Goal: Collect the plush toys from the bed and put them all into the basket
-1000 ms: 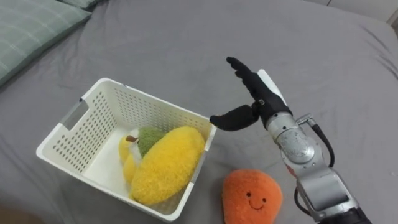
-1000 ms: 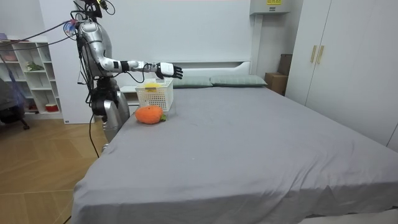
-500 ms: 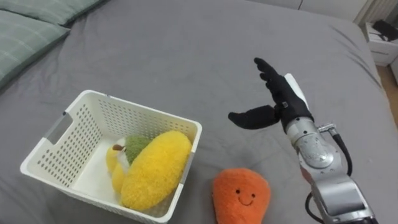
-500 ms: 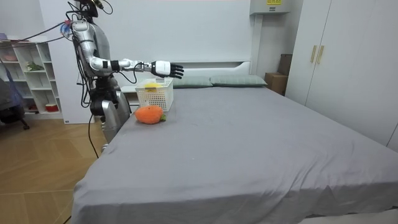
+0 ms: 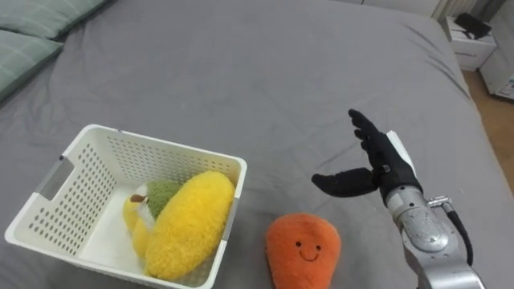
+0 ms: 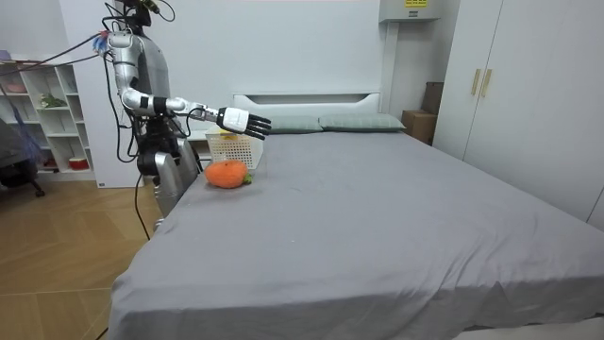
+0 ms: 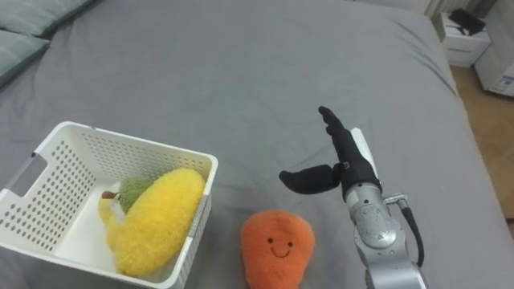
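An orange plush toy with a smiling face (image 5: 303, 250) (image 7: 277, 248) (image 6: 226, 174) lies on the grey bed (image 5: 265, 72) beside a white slatted basket (image 5: 74, 172) (image 7: 48, 152) (image 6: 234, 148). Inside the basket lie a large yellow plush toy (image 5: 186, 223) (image 7: 157, 218) and a green plush toy (image 5: 161, 193). My right hand (image 5: 374, 164) (image 7: 337, 164) (image 6: 244, 121) hovers open above the bed, up and to the right of the orange toy, fingers straight, thumb out toward the left, holding nothing.
Greenish pillows (image 5: 24, 42) (image 6: 359, 122) lie at the head of the bed. A wood floor and a white bedside unit (image 5: 468, 36) border the bed's right edge. In the room view I stand at the bed's corner near white shelves (image 6: 42, 118).
My right arm has swung to the right, away from the basket. The eye views have shifted right, so the basket sits further left.
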You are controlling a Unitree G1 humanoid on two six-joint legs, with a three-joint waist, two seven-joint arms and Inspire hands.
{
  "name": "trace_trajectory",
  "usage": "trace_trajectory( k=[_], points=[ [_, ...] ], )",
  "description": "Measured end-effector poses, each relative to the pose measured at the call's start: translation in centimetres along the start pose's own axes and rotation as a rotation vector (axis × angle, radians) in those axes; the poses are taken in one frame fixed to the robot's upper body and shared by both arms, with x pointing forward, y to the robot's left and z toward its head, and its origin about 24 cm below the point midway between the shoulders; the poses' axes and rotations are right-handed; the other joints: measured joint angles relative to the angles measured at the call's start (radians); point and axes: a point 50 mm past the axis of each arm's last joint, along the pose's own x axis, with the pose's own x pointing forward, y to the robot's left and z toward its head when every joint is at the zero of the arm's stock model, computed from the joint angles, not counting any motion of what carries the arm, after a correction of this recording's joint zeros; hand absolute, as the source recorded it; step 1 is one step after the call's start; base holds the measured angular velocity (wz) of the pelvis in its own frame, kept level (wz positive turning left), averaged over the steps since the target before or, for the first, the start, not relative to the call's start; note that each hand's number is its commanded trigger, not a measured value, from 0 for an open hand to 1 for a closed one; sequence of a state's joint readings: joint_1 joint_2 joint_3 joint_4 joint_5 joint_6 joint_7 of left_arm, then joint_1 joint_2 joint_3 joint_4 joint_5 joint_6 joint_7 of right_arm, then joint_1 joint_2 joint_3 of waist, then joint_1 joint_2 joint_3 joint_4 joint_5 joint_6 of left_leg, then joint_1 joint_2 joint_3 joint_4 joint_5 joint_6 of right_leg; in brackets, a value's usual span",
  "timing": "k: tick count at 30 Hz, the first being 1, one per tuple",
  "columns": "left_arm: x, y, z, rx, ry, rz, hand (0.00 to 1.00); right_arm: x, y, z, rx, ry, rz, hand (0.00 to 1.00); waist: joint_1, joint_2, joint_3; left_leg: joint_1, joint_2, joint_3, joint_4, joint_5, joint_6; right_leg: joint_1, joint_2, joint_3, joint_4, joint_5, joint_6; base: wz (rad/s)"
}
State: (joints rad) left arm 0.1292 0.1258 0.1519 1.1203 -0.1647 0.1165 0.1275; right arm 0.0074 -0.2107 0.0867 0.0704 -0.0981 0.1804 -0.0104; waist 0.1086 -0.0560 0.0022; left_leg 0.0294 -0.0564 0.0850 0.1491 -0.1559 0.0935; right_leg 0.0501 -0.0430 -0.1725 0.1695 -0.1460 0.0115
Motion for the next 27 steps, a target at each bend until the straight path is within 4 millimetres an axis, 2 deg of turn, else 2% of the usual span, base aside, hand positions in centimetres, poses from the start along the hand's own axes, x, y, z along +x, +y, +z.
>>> trace_trajectory(
  k=[5,10,20,27],
  points=[
    [0.0,0.1,-0.2,-0.001,0.004,0.003,0.00,-0.1,-0.1,-0.1,0.005,0.004,-0.003,0.00,-0.003,-0.002,-0.0014,0.001,0.001,0.005,0.000,0.000,0.000,0.000,0.001,0.003,-0.001,0.000,0.000,-0.01],
    [0.0,0.4,-0.3,-0.021,0.008,0.018,0.00,-0.6,0.1,-1.1,0.007,0.036,0.003,0.00,0.002,-0.001,-0.0013,0.003,0.003,0.013,0.000,-0.002,0.000,0.000,0.001,0.008,-0.001,0.000,0.000,-0.02],
    [0.0,0.4,-0.2,-0.020,0.001,0.025,0.00,-1.0,0.8,-4.2,0.012,0.161,0.035,0.00,0.004,0.018,-0.0031,0.007,0.008,0.023,0.001,-0.005,-0.004,0.001,0.007,0.022,0.000,0.001,-0.002,-0.03],
    [0.0,0.3,-0.5,-0.021,0.007,0.022,0.00,-1.6,2.6,-6.4,-0.007,0.257,0.116,0.00,0.007,0.024,-0.0055,0.009,0.009,0.028,0.001,-0.007,-0.004,0.001,0.009,0.026,0.000,0.001,-0.002,0.00]
  ],
)
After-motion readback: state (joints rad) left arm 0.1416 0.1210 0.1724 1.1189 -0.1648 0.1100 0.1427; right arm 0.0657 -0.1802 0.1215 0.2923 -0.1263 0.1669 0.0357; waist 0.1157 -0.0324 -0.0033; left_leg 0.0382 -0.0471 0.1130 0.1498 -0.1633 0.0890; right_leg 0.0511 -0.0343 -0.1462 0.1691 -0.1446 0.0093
